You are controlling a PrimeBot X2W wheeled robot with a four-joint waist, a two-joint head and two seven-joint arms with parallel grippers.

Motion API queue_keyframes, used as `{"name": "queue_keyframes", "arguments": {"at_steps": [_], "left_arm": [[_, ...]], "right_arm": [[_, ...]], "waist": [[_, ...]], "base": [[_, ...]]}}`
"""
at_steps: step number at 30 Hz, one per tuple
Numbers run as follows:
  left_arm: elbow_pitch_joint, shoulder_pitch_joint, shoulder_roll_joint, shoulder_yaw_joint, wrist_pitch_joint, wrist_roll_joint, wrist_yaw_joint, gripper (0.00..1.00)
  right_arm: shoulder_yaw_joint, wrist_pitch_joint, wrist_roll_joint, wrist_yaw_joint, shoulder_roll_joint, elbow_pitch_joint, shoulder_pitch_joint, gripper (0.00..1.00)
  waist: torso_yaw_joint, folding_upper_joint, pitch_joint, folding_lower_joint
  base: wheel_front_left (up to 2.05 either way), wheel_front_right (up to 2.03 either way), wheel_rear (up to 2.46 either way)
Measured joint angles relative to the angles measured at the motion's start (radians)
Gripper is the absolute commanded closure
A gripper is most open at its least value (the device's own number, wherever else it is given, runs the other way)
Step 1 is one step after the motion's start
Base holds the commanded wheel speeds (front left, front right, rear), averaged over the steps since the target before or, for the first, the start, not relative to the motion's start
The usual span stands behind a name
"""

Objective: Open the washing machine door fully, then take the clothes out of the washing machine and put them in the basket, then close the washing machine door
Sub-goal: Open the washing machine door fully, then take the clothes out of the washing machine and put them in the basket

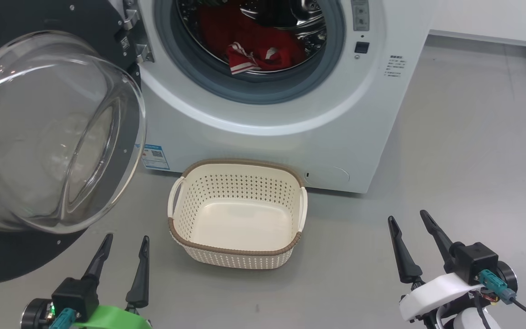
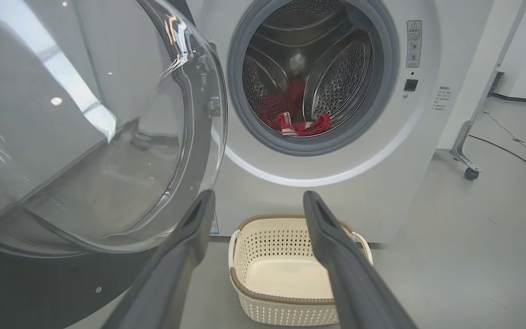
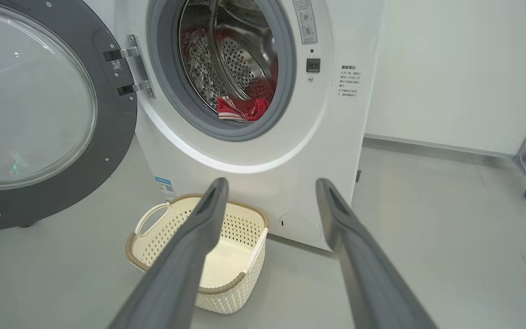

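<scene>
Head view: your washing machine door (image 1: pixel 48 132) stands swung open at the left, and the clothes (image 1: pixel 254 45) lie red in the drum (image 1: pixel 306 13) of the washing machine (image 1: pixel 290 146). The basket (image 1: pixel 240 258) sits on the floor (image 1: pixel 450 160) just in front of it. Your left gripper (image 1: pixel 127 237) and right gripper (image 1: pixel 406 215) hover either side, both spread wide, gripping nothing.

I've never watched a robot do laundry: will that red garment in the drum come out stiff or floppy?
Probably floppy: the clothes lie crumpled in folds low in the drum, so they would likely sag when lifted. The fabric looks thin, so probably light. A hanging end might drag on the grey gasket.
</scene>
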Motion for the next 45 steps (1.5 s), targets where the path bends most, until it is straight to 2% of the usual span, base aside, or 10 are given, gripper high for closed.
{"name": "queue_keyframes", "arguments": {"at_steps": [14, 24, 45], "left_arm": [[-0.047, 0.012, -0.006, -0.014, 0.022, -0.004, 0.000, 0.00], [-0.067, 0.021, -0.006, -0.024, 0.043, -0.004, 0.000, 0.00], [-0.092, 0.022, -0.006, -0.042, 0.075, -0.002, 0.000, 0.00]], "right_arm": [[0.021, 0.000, 0.038, -0.002, 0.000, -0.041, 0.027, 0.00], [0.020, 0.000, 0.038, -0.028, 0.000, -0.072, 0.043, 0.00], [0.021, 0.000, 0.052, -0.054, 0.001, -0.101, 0.062, 0.00]], "waist": [[-0.132, 0.0000, -0.015, 0.0000], [-0.204, 0.0000, -0.009, 0.0000], [-0.228, 0.0000, 0.005, 0.0000]], "base": [[0.00, 0.00, 0.00], [0.00, 0.00, 0.00], [0.00, 0.00, 0.00]]}}
